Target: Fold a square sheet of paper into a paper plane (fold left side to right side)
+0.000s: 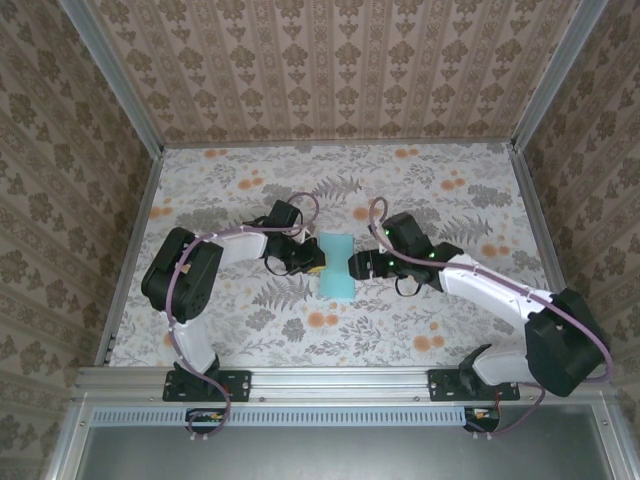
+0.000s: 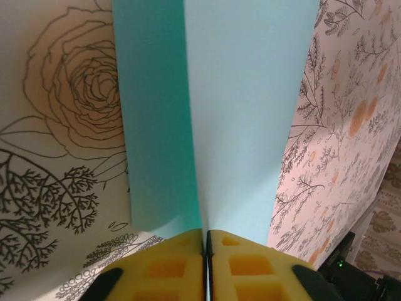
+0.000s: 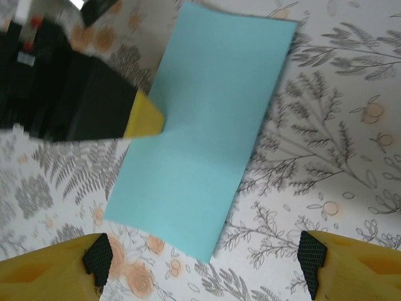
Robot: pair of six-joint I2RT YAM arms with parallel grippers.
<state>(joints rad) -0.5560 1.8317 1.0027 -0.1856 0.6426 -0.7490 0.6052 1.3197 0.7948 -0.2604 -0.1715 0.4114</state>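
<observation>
Floral tabletop [image 1: 250, 330] under folded paper sheet [image 1: 336, 268], long axis near-to-far; left fingers [image 2: 169, 269] tight on its edge, right fingers [image 3: 357, 263] wide, empty.

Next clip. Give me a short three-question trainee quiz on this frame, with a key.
1. True or false: the left end effector is shut on the paper.
2. The right end effector is: A) open, B) shut on the paper, C) shut on nothing.
3. Fill in: seen from above, the paper lies ___ the two end effectors.
Key: 1 true; 2 A; 3 between.
</observation>
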